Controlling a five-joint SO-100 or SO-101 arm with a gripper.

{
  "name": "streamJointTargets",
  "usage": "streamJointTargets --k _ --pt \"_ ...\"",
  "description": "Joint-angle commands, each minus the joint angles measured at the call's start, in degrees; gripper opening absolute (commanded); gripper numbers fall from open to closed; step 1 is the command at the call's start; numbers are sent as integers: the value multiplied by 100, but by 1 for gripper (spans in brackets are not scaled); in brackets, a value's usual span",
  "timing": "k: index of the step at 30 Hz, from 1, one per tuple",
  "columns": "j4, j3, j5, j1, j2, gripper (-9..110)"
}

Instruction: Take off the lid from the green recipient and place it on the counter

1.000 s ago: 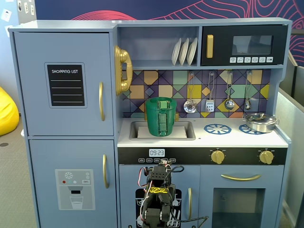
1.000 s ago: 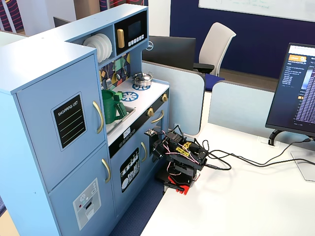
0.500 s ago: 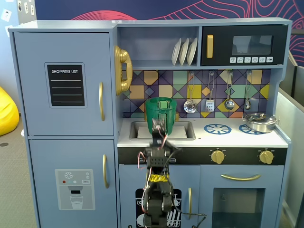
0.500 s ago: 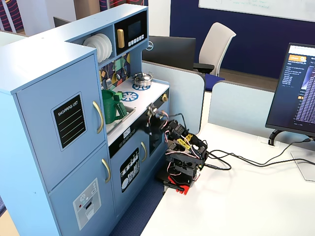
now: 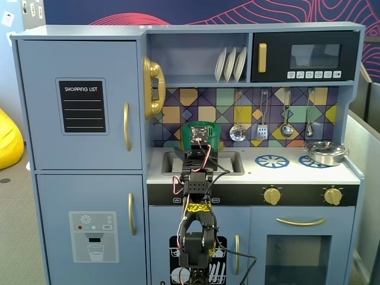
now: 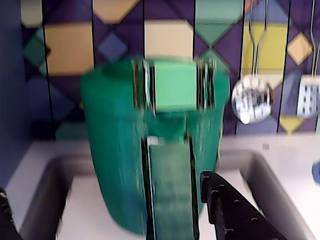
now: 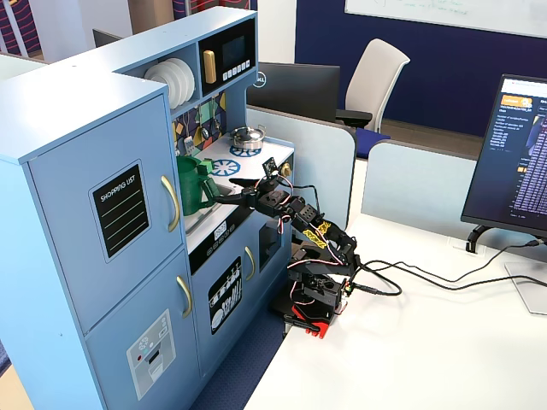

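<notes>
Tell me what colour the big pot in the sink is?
The pot is dark green, with a lighter green strap handle down its front. It shows best in the wrist view.

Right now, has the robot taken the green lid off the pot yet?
Not yet. The gripper has reached over the counter towards the green recipient, which stands in the sink. The gripper holds nothing, and the wrist view shows a wide gap between its fingers. The lid is on top. Grabbing, lifting and placing it remain.

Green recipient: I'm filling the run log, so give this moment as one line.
phase: approach | gripper: jaws open, short of green recipient | lid: on recipient, untouched | recipient: in sink
</notes>
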Motion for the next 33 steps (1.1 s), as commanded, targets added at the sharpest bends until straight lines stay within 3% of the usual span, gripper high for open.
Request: streamJointTargets --k 1,33 --pt "-308 -571 0 220 -308 48" --pt "-844 -2918 -97 290 -2988 46"
